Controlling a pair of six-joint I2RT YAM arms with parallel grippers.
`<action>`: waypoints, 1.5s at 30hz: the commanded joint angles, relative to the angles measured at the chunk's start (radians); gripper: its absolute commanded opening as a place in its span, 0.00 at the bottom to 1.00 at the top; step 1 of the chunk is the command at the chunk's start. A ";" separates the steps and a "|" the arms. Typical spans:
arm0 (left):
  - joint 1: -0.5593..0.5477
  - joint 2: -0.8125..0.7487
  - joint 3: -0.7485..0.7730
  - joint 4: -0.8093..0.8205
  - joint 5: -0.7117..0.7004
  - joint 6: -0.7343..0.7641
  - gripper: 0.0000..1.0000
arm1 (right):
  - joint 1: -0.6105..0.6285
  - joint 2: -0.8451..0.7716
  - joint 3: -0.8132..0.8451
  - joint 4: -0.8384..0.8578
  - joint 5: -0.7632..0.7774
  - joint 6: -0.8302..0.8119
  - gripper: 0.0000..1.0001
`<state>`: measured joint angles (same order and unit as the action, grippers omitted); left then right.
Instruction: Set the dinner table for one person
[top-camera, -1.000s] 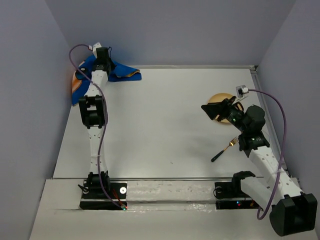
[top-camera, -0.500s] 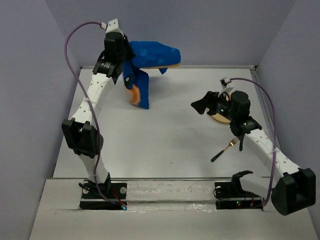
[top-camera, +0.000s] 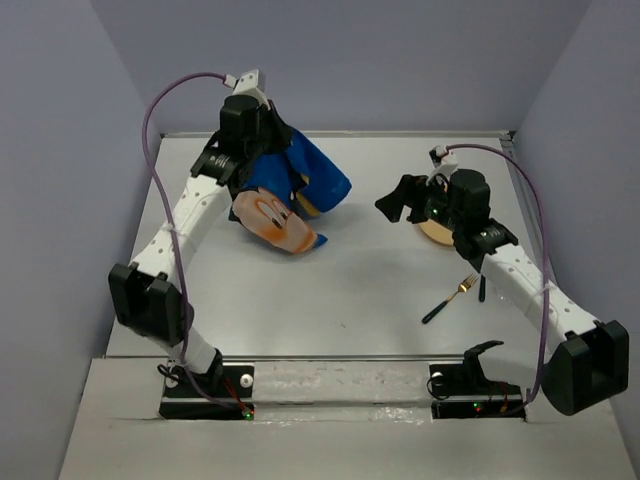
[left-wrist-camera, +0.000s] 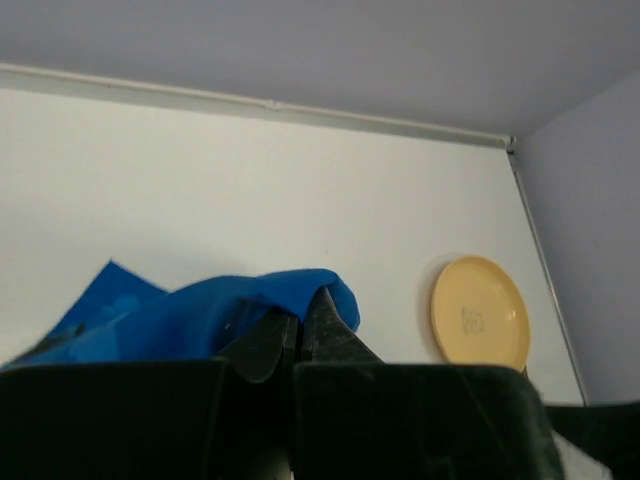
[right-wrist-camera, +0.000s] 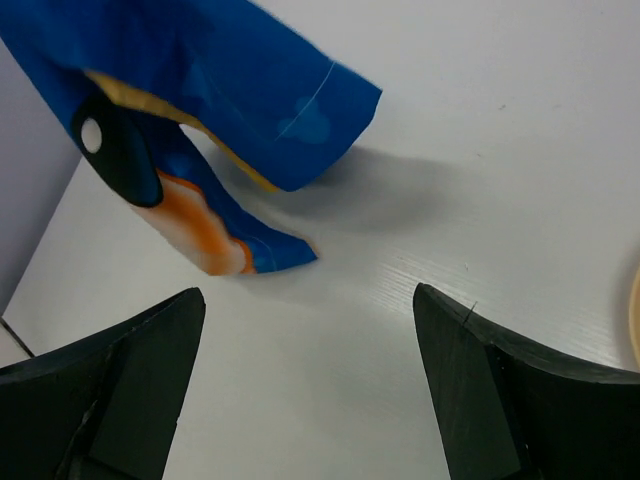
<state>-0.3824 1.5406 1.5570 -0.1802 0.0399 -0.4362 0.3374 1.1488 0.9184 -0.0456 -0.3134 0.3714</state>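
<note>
My left gripper (top-camera: 262, 140) is shut on the blue Mickey Mouse placemat (top-camera: 290, 195), which hangs crumpled from it over the back left of the white dinner table (top-camera: 350, 280). In the left wrist view the jaws (left-wrist-camera: 298, 322) pinch a fold of the blue cloth (left-wrist-camera: 200, 310). My right gripper (top-camera: 396, 204) is open and empty, above the table just right of the hanging mat. In its wrist view (right-wrist-camera: 310, 300) the mat (right-wrist-camera: 230, 90) hangs ahead. A yellow plate (top-camera: 438, 233) lies at the right, partly under my right arm; it also shows in the left wrist view (left-wrist-camera: 480, 312).
A fork (top-camera: 448, 299) with gold tines and a black handle lies on the table at the front right. Grey walls close in the table at the back and on both sides. A rail (top-camera: 340, 357) runs along the near edge.
My left arm lifted the placemat out of the back left corner and swung it toward the middle. My right gripper moved slightly left and back, toward the mat.
</note>
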 joint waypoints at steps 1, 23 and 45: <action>0.017 0.257 0.231 0.108 0.055 -0.068 0.00 | 0.051 0.083 0.057 0.000 0.022 -0.031 0.90; -0.001 0.634 1.422 -0.569 -0.350 0.146 0.82 | 0.333 0.554 0.218 -0.013 0.286 -0.114 0.79; -0.073 0.222 1.231 -0.351 -0.433 0.201 0.80 | 0.333 0.807 0.369 0.026 0.290 -0.078 0.59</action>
<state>-0.4500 1.9491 2.8704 -0.6769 -0.4103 -0.2955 0.6693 1.9266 1.2343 -0.0681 -0.0086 0.3092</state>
